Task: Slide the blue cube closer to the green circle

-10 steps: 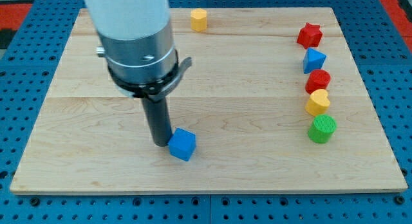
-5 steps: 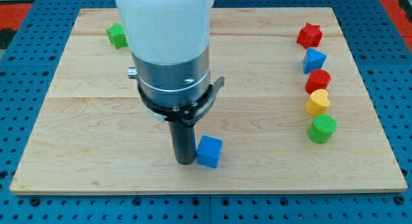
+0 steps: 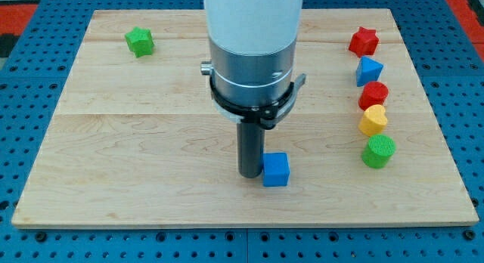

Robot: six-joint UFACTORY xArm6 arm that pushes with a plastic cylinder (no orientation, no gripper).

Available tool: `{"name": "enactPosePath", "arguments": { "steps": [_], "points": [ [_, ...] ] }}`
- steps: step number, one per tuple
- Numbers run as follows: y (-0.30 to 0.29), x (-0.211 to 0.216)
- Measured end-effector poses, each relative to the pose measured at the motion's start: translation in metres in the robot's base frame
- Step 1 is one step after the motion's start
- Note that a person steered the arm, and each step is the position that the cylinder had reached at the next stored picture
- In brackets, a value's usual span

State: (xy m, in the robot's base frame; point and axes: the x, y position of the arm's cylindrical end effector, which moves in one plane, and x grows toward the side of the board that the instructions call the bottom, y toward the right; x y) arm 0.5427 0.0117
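The blue cube (image 3: 276, 170) lies on the wooden board (image 3: 113, 142) below the middle, toward the view's bottom. My tip (image 3: 250, 174) touches the cube's left side. The green circle (image 3: 377, 151), a short green cylinder, stands at the view's right, well right of the cube and a little higher. The arm's wide grey body (image 3: 251, 59) rises above the tip and hides the board behind it.
Above the green circle runs a column: a yellow heart (image 3: 373, 121), a red cylinder (image 3: 373, 94), a blue triangle block (image 3: 368, 70) and a red star (image 3: 363, 41). A green star-shaped block (image 3: 139, 41) lies at the top left.
My tip and the blue cube have slid to the right together, nearer the green circle. The arm now hides the yellow block at the top and uncovers the green block at top left.
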Motion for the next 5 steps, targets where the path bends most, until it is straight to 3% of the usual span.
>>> {"name": "enactPosePath", "arguments": {
  "steps": [5],
  "points": [
    [0.137, 0.0]
  ]
}}
